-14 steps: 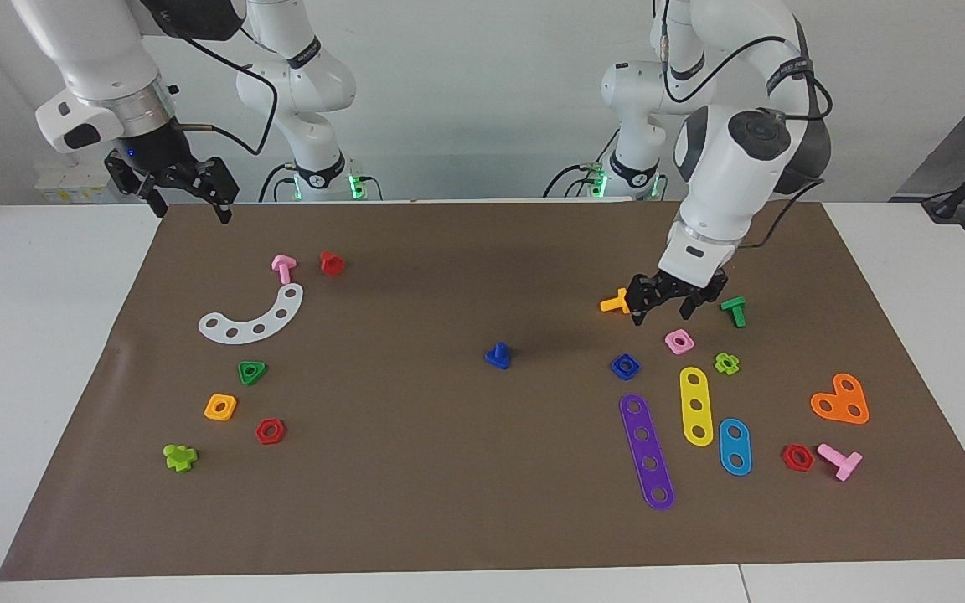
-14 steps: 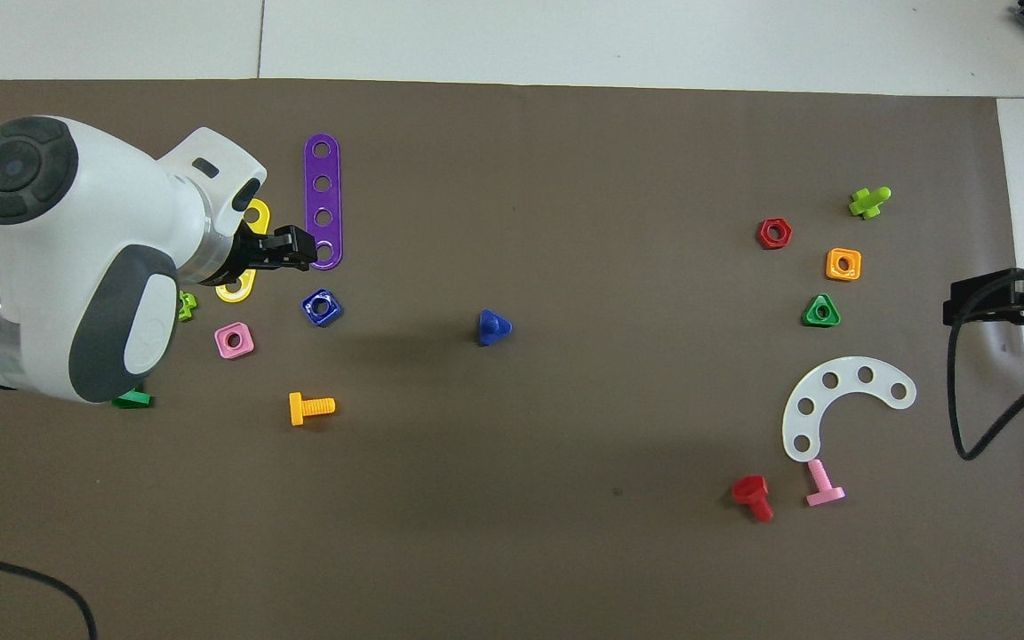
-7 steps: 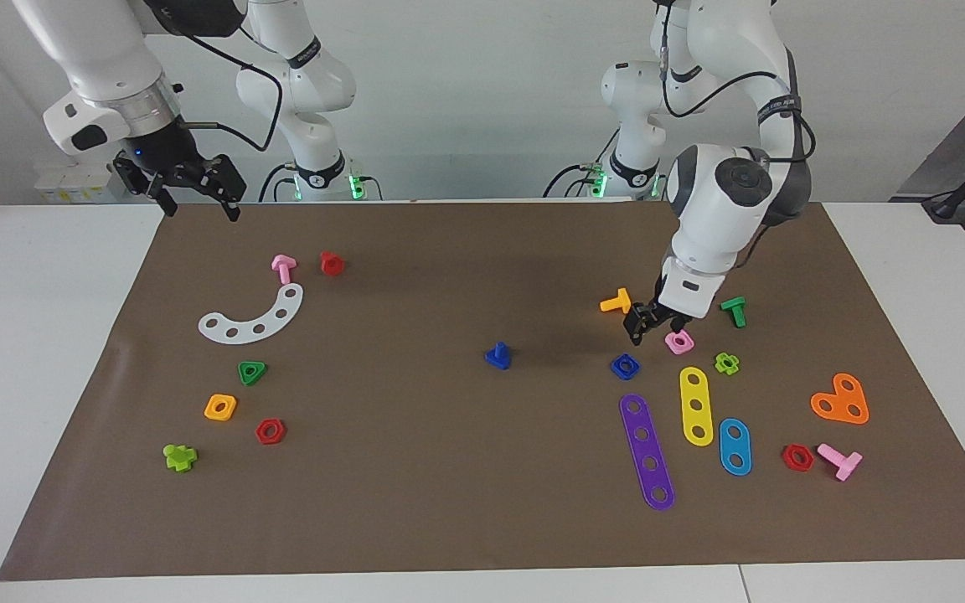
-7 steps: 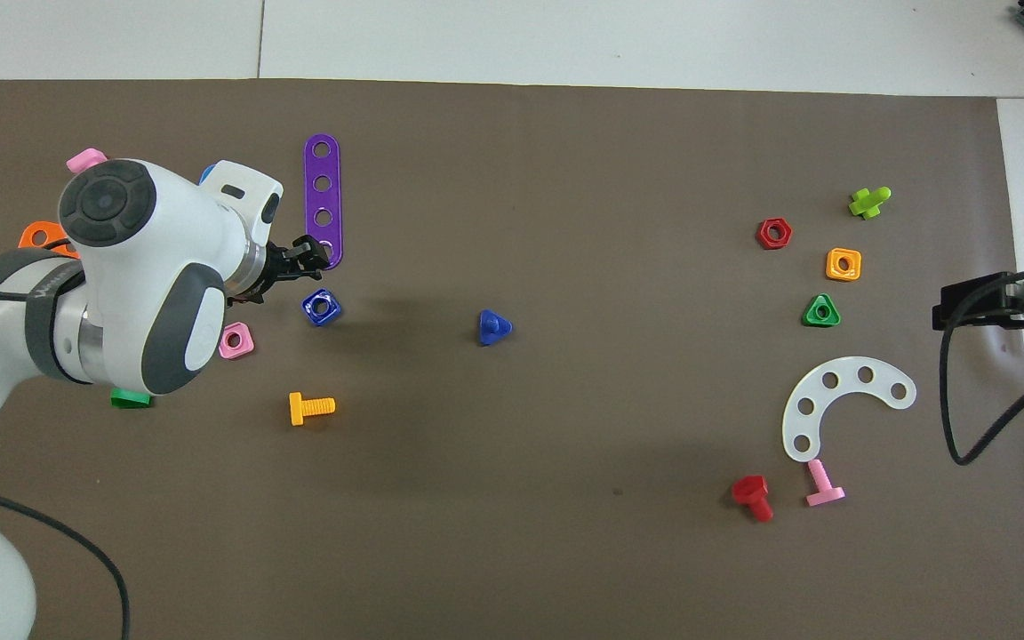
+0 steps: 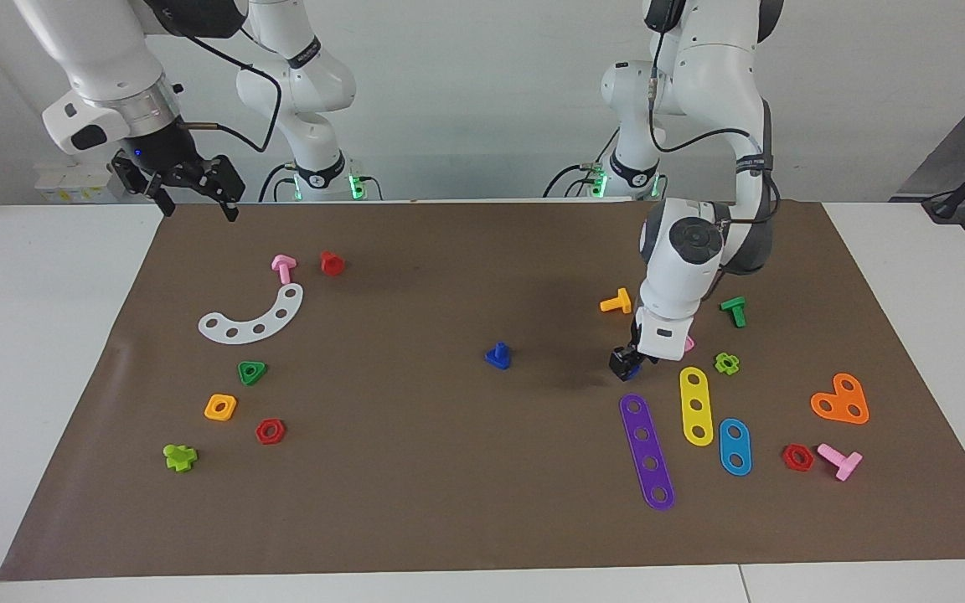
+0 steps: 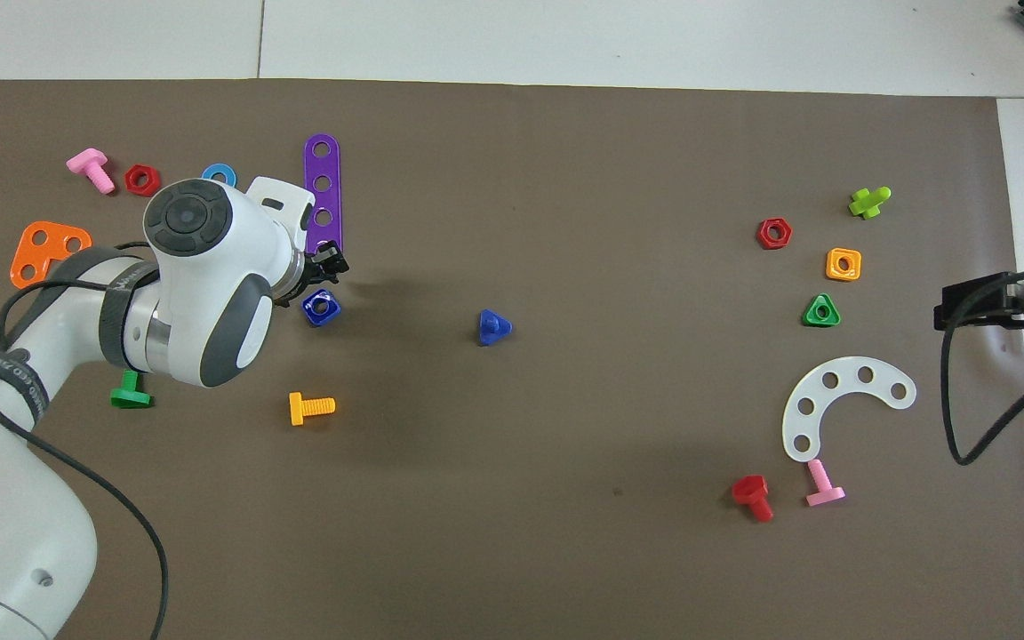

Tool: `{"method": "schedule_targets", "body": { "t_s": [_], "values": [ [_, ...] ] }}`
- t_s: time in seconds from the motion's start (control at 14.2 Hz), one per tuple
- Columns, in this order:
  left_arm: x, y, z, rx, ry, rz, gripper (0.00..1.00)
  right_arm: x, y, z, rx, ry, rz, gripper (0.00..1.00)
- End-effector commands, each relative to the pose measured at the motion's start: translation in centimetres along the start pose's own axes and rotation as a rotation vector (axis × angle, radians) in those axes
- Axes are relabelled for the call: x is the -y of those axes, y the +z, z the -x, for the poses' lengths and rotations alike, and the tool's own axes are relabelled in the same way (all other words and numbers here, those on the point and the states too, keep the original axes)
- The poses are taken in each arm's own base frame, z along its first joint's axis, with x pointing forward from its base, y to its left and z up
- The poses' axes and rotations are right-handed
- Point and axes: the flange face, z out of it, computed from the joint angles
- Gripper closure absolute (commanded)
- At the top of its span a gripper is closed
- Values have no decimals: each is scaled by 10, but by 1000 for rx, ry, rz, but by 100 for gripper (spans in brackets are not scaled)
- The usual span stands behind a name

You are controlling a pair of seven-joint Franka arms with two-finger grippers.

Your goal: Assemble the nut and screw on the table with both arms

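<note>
Nearest the robots, the right gripper [image 5: 191, 186] hangs high over the edge of the brown mat [image 5: 449, 519] at the right arm's end of the table; it has barely shifted in the last second, its fingers are spread and empty, and that arm waits. Farther out, the left gripper [image 5: 626, 362] has swung away from the orange bolt [image 5: 616, 301] and dropped in the last second, so that it is now right at the nut [image 6: 322, 308], low over the mat; this looks like the start of the pick. In the facing view the black fingers cover nearly all of the nut, but they have not closed on it yet and merely straddle it. The nut lies on the mat beside the nearer end of the purple strip [image 5: 647, 452]. The screw [image 5: 497, 356] stands untouched, head down, near the middle of the mat, well apart from both grippers.
</note>
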Motion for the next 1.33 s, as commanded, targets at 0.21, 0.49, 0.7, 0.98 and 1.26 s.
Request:
{"method": "schedule_targets", "body": {
  "t_s": [0.21,0.49,0.7,0.98,1.26],
  "values": [
    [10,21,18,-10,-7,-20,33,-1,-2,3,3,-22,6,0],
    [5,22,25,-6,-23,-22,37,-1,-1,3,4,-22,6,0],
    [1,22,29,0,-19,-29,39,-1,0,3,6,-22,6,0],
    [2,24,32,5,-22,-34,42,-1,0,3,6,-21,6,0],
    [3,24,33,5,-16,-36,54,-1,0,3,6,-21,6,0]
  ]
}}
